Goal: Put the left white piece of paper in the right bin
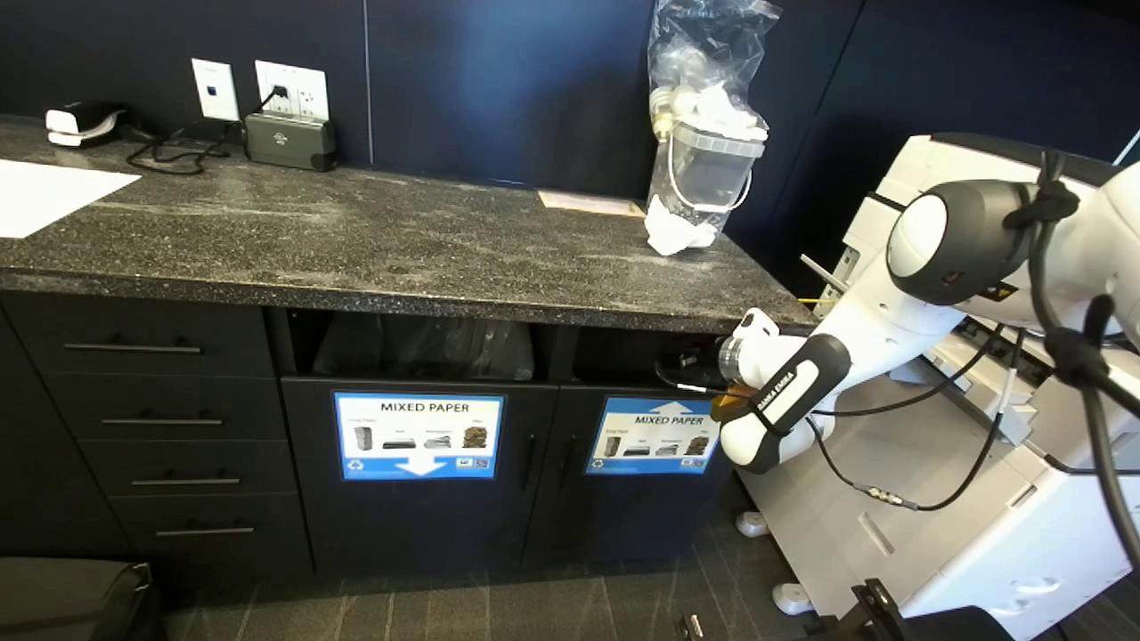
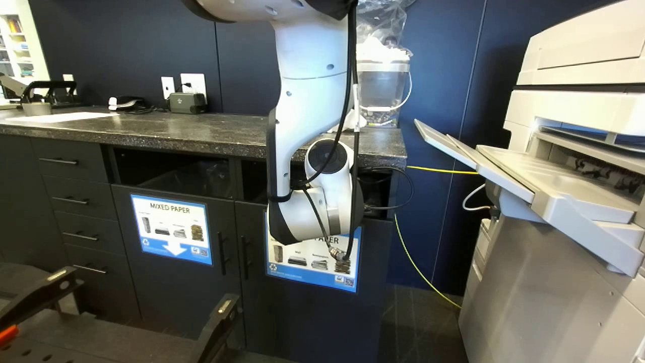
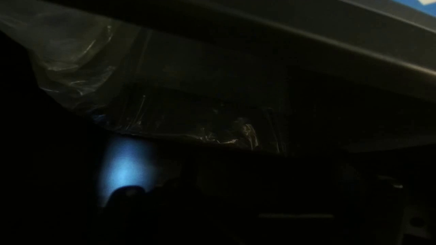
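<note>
Inside the slot [image 1: 610,356] of the right bin [image 1: 614,516], my claw [image 3: 260,189] hangs spread, nothing in it that I can see. Guessing I'm dipped low to clear the counter [image 1: 419,231] and drop paper into the liner [image 3: 71,58]. Only loose wad [image 1: 668,231] I spot sits by the bucket [image 1: 708,174] up top; can't tell if it's the one wanted. Dark speckled surface, navy wall [image 1: 499,80], copier [image 2: 579,65] nearby.

Crumpled paper [image 1: 674,231] on counter [image 1: 401,245], dark right bin [image 1: 623,512]
</note>
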`<action>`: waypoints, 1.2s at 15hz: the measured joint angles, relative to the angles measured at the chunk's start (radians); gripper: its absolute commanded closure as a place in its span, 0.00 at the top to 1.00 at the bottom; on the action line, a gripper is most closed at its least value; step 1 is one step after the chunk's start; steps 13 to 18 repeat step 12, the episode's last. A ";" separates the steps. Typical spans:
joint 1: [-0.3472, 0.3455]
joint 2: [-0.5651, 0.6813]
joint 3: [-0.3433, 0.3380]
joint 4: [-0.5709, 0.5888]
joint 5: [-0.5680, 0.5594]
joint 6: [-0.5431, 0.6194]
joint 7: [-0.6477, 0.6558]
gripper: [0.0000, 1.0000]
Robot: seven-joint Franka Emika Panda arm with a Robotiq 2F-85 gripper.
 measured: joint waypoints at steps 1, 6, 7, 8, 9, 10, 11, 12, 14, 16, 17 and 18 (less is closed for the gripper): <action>0.000 0.001 -0.001 -0.003 0.000 -0.002 0.000 1.00; 0.000 0.010 -0.001 -0.006 0.000 -0.011 -0.001 1.00; 0.000 0.010 -0.001 -0.005 0.000 -0.010 -0.001 1.00; 0.000 0.010 -0.001 -0.005 0.000 -0.011 -0.001 1.00; 0.000 0.010 -0.001 -0.005 0.000 -0.011 -0.001 1.00; 0.000 0.010 -0.001 -0.005 0.000 -0.011 -0.001 1.00; 0.000 0.010 -0.001 -0.005 0.000 -0.011 -0.001 1.00; 0.000 0.010 -0.001 -0.005 0.000 -0.011 -0.001 1.00; 0.000 0.010 -0.001 -0.005 0.000 -0.011 -0.001 1.00; 0.000 0.010 -0.001 -0.005 0.000 -0.011 -0.001 1.00; 0.000 0.010 -0.001 -0.005 0.000 -0.011 -0.001 1.00; 0.000 0.010 -0.001 -0.005 0.000 -0.011 -0.001 1.00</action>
